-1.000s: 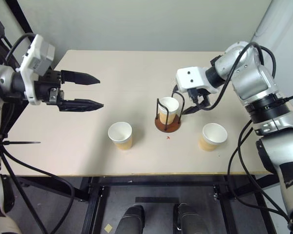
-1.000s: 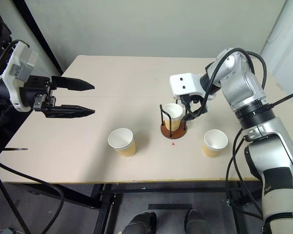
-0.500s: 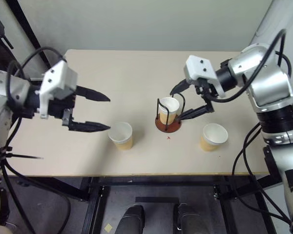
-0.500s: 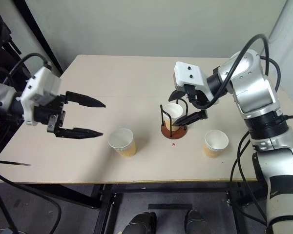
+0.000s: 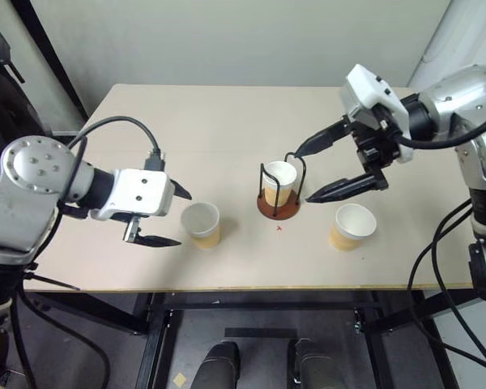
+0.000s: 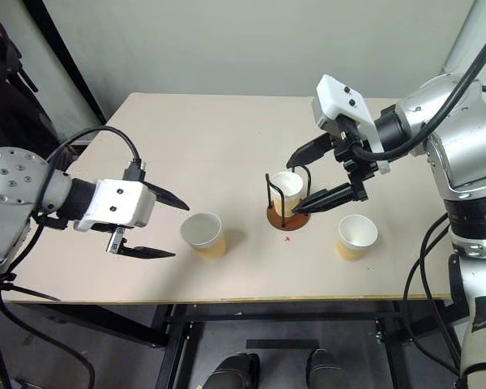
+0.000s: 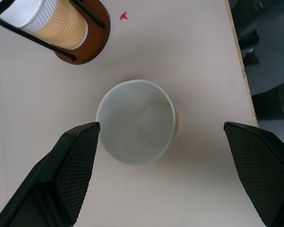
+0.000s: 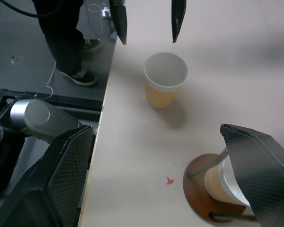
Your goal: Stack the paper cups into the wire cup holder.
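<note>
1. Ribbed tan paper cup, white rolled rim, stands inside the wire cup holder; round reddish-brown wooden base, thin black arches.
2. Two loose cups stand at its 8 and 4 o'clock on the pale matte table; grey wall behind.
3. Left gripper and right gripper gape wide, empty.

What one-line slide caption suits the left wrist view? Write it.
Open left gripper poised over an upright tan paper cup, beside the cup-loaded wire holder.
</note>
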Available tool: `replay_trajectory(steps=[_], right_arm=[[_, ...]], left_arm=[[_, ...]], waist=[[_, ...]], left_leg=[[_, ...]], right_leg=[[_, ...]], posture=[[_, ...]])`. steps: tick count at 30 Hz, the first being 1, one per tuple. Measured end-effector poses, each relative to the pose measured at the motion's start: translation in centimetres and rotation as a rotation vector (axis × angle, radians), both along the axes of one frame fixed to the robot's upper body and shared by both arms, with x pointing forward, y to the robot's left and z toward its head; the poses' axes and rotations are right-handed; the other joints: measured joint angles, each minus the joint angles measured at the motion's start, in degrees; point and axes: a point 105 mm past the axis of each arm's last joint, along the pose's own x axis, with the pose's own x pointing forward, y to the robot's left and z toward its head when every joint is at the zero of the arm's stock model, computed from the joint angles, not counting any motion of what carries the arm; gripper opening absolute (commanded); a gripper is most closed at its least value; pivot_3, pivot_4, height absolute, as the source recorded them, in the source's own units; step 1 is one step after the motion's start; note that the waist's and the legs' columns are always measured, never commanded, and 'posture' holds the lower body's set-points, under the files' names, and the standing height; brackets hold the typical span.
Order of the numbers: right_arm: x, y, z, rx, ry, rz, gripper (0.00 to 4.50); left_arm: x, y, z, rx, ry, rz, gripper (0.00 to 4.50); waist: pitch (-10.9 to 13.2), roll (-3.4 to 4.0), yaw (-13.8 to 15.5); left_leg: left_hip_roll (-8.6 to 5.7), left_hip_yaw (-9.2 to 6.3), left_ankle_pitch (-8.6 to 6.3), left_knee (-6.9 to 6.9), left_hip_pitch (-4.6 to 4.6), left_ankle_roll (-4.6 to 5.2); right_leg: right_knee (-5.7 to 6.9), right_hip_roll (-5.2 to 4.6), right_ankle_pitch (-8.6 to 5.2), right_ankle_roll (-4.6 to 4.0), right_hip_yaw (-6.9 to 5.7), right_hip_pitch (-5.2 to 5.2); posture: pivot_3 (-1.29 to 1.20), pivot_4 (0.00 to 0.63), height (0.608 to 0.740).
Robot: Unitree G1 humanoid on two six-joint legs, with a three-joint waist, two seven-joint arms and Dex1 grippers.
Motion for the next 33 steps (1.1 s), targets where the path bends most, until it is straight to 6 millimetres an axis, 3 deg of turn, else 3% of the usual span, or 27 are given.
replay_trajectory(steps=[10,31,33], right_arm=[[0.0,-0.9,0.3,-0.001,0.006,-0.032,4.47],[-0.8,-1.4,0.7,0.008,0.024,-0.029,4.47],[-0.7,-1.5,0.7,0.009,0.021,-0.034,4.5]], left_arm=[[1.6,-0.4,-1.4,0.067,-0.02,-0.013,4.5],[3.0,-0.8,-4.5,0.142,0.032,-0.064,4.5],[3.2,-0.8,-4.7,0.146,0.035,-0.068,4.13]], waist=[[0.0,0.0,0.1],[0.0,-0.01,0.4],[0.0,-0.01,0.4]], left_leg=[[0.0,-0.01,-0.01,0.0,-0.03,0.01],[0.0,-0.01,0.0,0.02,-0.05,0.04],[0.0,-0.01,0.01,0.02,-0.05,0.04]], right_leg=[[-0.02,-0.01,0.0,0.0,-0.02,-0.01],[-0.03,-0.02,0.0,0.01,-0.04,0.0],[-0.02,-0.02,0.0,0.02,-0.05,0.0]], posture=[[0.0,0.15,0.74],[0.0,0.15,0.74],[0.0,0.15,0.74]])
